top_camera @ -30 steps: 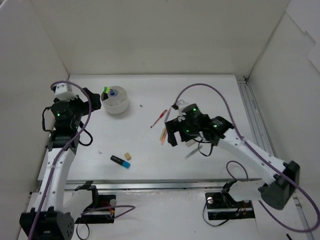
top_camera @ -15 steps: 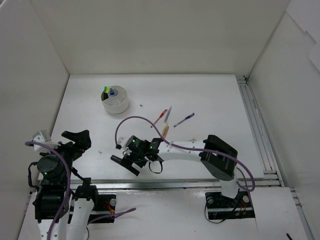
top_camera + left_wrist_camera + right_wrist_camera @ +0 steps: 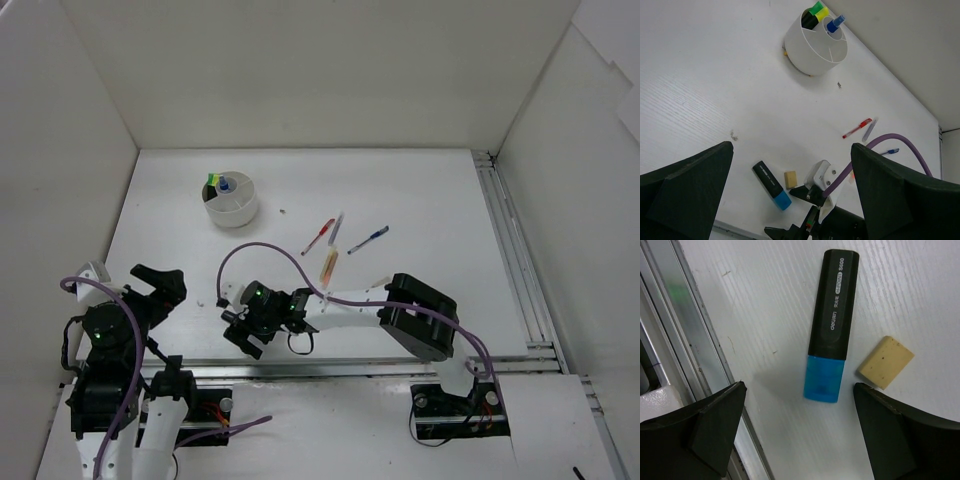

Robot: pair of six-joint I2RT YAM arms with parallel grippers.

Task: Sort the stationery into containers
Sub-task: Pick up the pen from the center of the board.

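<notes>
Right wrist view: right gripper (image 3: 799,390) spread wide above the table (image 3: 765,305) — a black highlighter (image 3: 832,315) with a blue end lies between its fingers, and a beige eraser (image 3: 886,362) sits just beside that end. Left wrist view: left gripper (image 3: 792,146) is likewise wide and holds nothing, well apart from the bowl (image 3: 810,52), whose compartments hold green and yellow highlighters and a blue-capped tube. Top view: red pen (image 3: 318,237), grey pen (image 3: 336,229), blue pen (image 3: 368,240) and cream stick (image 3: 328,266) lie mid-table.
</notes>
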